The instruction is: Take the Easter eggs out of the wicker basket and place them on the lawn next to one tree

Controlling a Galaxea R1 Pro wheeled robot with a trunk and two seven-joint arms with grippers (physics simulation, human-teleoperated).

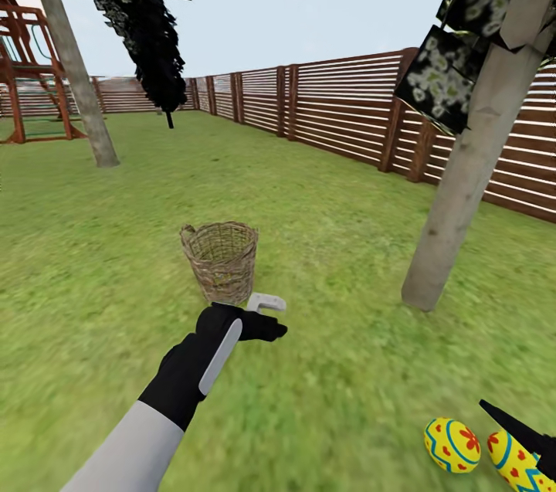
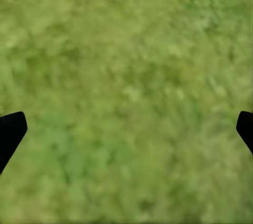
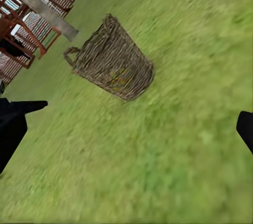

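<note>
The wicker basket (image 1: 221, 259) stands upright on the lawn (image 1: 324, 368). The right wrist view shows it too (image 3: 113, 59), with a yellowish patch showing through the weave. My left gripper (image 1: 266, 316) hovers just in front of the basket's base. The left wrist view shows that gripper (image 2: 126, 134) open over bare grass. Two Easter eggs (image 1: 452, 444) (image 1: 516, 463) lie on the grass, some way in front of the pale-trunked tree (image 1: 463, 191). A black finger (image 1: 511, 429) of my right gripper reaches over the second egg. The right gripper (image 3: 126, 129) is open and holds nothing.
A brown slat fence (image 1: 340, 110) runs along the right and back. Another pale-trunked tree (image 1: 71, 52) and a dark cypress-like tree (image 1: 154, 36) stand at the far left, beside a red wooden play frame (image 1: 27, 75). Open grass surrounds the basket.
</note>
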